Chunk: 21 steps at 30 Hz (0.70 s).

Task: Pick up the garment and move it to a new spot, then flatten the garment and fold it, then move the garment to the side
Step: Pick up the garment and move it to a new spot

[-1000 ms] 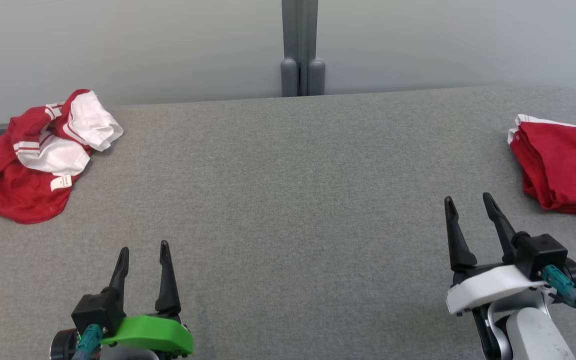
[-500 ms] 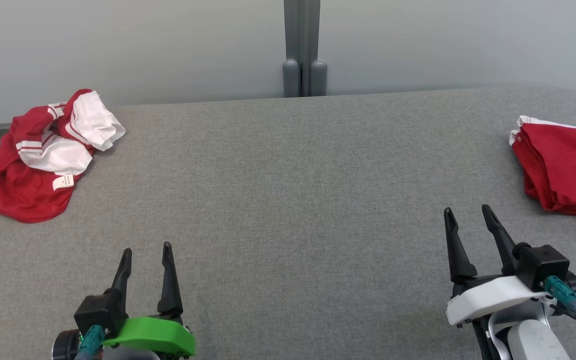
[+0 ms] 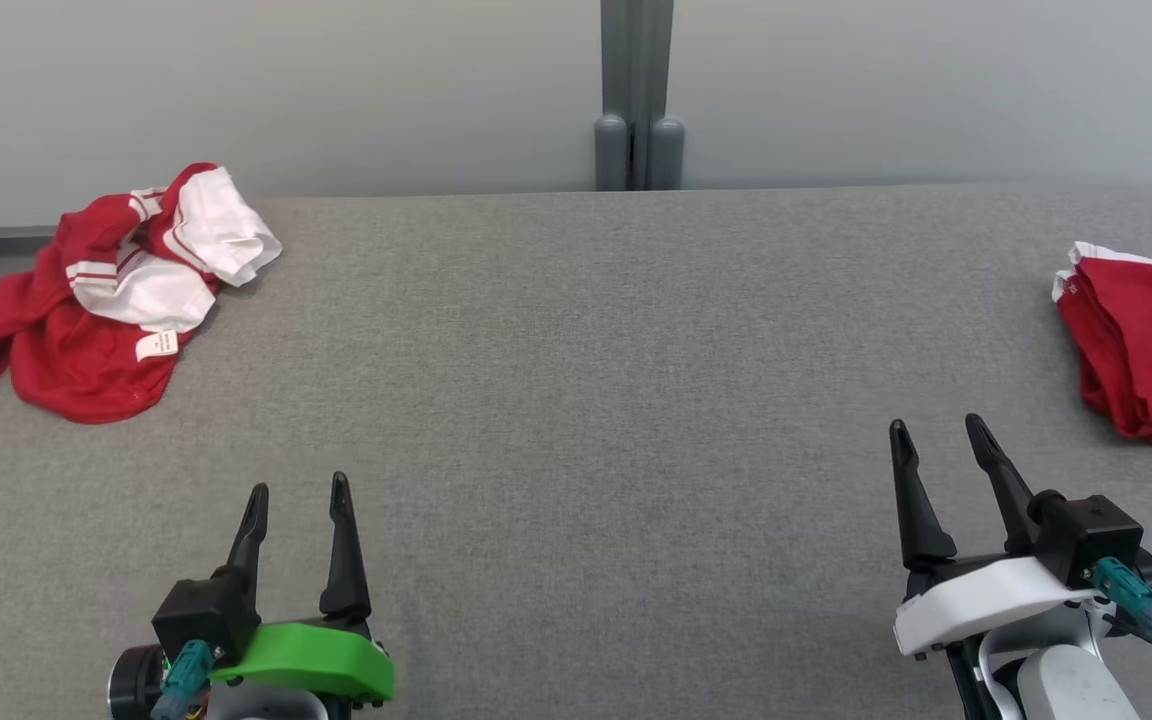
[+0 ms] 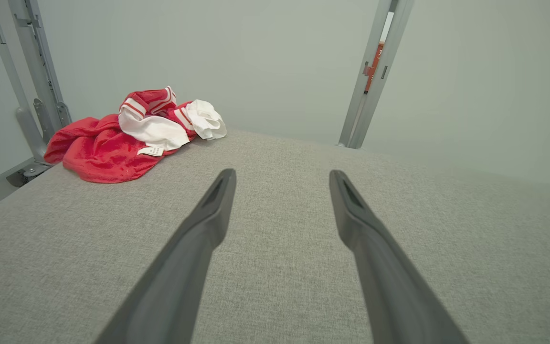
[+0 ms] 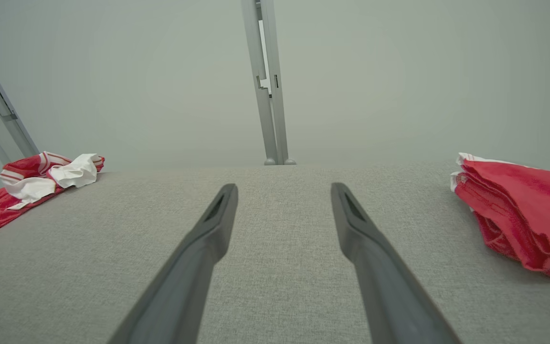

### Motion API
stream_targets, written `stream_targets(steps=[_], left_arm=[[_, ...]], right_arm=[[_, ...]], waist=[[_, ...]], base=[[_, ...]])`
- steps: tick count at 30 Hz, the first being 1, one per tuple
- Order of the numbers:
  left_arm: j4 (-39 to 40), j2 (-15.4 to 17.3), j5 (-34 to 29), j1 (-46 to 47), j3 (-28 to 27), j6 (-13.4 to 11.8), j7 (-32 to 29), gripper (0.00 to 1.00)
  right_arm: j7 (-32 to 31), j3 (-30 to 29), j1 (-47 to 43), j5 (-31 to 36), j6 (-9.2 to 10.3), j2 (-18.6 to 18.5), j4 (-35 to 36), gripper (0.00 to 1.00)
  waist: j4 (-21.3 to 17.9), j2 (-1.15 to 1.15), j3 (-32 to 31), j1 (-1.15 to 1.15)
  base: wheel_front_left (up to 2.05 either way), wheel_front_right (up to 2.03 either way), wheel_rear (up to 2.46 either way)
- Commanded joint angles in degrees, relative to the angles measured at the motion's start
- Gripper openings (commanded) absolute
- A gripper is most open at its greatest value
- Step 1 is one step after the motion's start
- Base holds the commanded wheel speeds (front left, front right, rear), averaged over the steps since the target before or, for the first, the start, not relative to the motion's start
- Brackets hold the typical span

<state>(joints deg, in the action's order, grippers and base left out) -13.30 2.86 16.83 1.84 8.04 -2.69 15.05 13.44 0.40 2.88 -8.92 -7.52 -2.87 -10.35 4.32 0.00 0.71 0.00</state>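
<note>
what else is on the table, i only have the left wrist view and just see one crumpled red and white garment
Observer: A folded garment, red, lies at the table's right edge.
Operator: is it all red
Observer: Mostly. White trim shows along its far corner.
Operator: where's the right tool
Observer: The right tool is open over bare table, near the robot and apart from the folded garment.
</note>
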Motion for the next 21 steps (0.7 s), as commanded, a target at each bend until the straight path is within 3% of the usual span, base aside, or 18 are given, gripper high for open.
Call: stream_targets(steps=[1,14,21], left_arm=[[0.3,0.09,-0.42,1.01,0.08,-0.06,0.17,1.0],[1.66,0.11,-1.31,1.25,-1.2,-0.54,0.1,1.0],[1.6,0.12,-1.58,-0.11,-2.37,-0.6,0.11,1.0]], right_arm=[[-0.1,0.17,-0.43,-0.03,0.05,-0.06,0.45,1.0],[0.07,1.62,-0.21,-0.59,0.05,-0.09,0.54,1.0],[0.18,2.87,0.06,-0.95,0.05,-0.08,0.17,1.0]], waist=[[2.81,0.0,0.3,0.0],[20.54,0.0,0.75,0.0],[25.87,0.0,0.48,0.0]], base=[[0.0,0.0,0.0],[0.0,0.0,0.0],[0.0,0.0,0.0]])
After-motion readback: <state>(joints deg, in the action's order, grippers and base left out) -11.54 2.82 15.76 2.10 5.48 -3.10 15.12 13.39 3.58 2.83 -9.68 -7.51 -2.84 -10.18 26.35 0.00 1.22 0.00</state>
